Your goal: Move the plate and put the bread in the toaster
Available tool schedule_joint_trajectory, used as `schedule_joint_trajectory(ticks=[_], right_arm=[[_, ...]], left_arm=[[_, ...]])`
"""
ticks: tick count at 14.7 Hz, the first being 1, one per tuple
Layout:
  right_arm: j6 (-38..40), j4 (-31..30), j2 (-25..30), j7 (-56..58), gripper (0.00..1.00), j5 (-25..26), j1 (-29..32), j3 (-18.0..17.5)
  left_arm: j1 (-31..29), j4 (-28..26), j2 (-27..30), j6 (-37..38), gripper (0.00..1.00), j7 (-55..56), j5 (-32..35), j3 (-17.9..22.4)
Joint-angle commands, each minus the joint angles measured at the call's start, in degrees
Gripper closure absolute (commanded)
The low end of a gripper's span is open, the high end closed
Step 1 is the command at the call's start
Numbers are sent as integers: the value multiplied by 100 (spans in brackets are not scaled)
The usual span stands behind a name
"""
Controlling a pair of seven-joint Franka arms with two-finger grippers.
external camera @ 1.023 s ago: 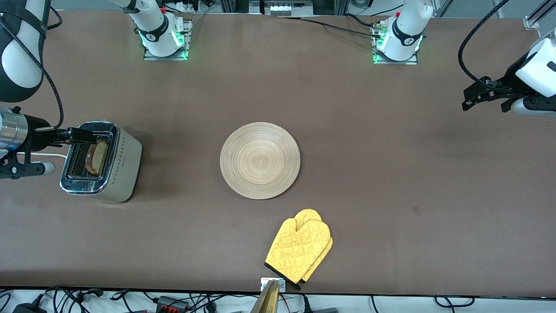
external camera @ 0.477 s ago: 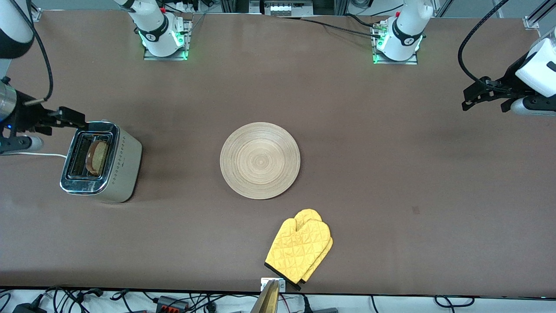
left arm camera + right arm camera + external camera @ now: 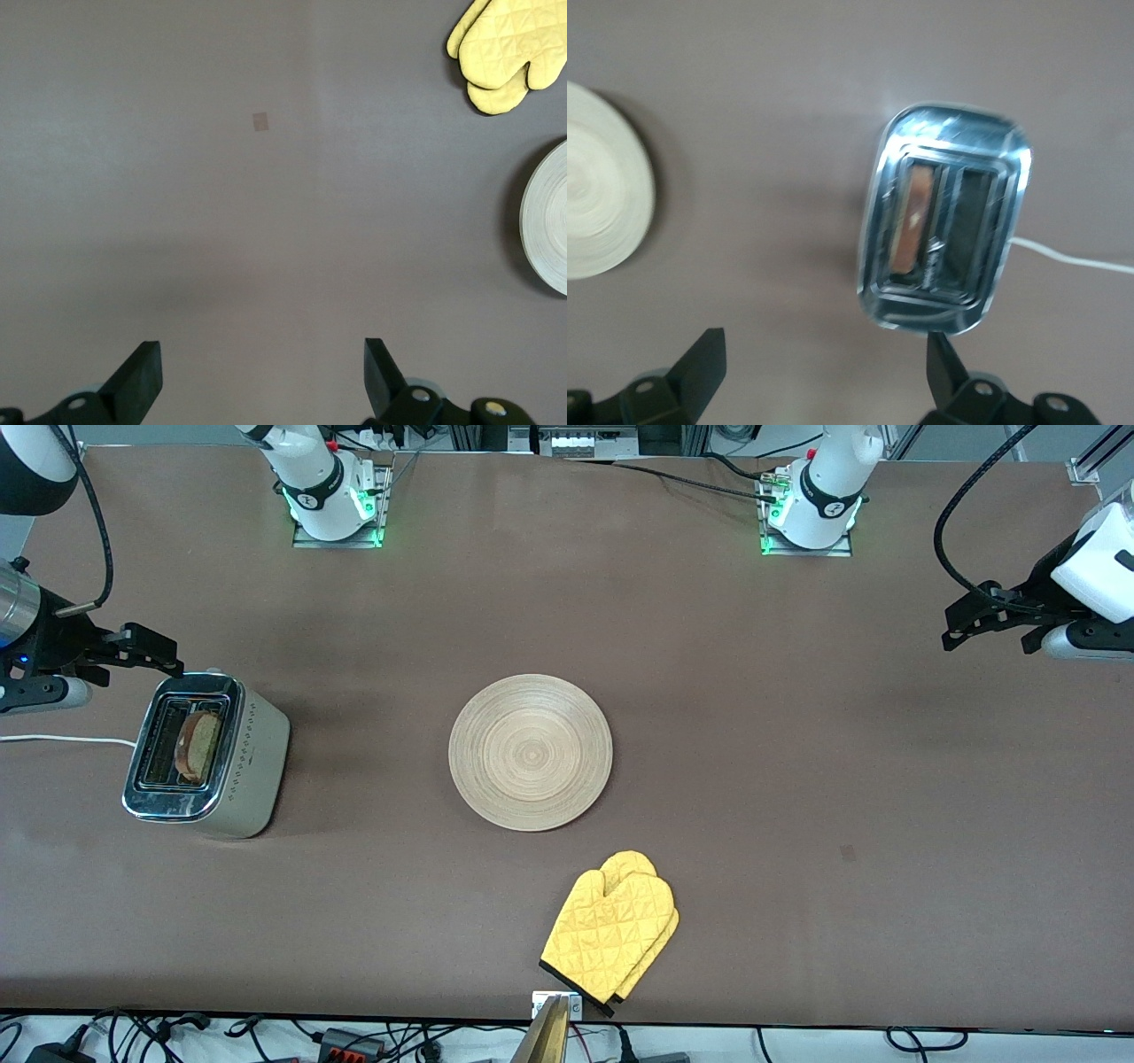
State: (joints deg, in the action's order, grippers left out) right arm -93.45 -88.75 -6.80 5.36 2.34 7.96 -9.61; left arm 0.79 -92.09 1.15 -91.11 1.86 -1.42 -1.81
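A brown table [image 3: 753, 735] fills the front view. At the left edge, upper half, the right gripper [image 3: 146, 651] hangs over the table just above the toaster [image 3: 208, 755], its fingers spread wide and empty. The toaster stands at middle left with the bread [image 3: 198, 746] upright in the slot nearer the plate. The plate [image 3: 530, 752] lies bare at the centre. A yellow oven mitt [image 3: 611, 934] sits at the lower centre. At the upper right edge the left gripper [image 3: 961, 627] waits, fully spread, holding nothing.
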Motion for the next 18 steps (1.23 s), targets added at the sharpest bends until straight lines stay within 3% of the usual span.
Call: schedule_joint_trajectory(ticks=[1,7,18], right_arm=[[-420,-406,249,-44,0,214,162,-120],[45,-205,56,-53,0,223,179,-112],[90,-169,47,-44,0,241,179,-103]], left_arm=[[0,139,-45,111,0,42,-16,-21],[0,139,-45,111,0,42,-16,-12],[0,139,-45,111,0,33,-16,-12]])
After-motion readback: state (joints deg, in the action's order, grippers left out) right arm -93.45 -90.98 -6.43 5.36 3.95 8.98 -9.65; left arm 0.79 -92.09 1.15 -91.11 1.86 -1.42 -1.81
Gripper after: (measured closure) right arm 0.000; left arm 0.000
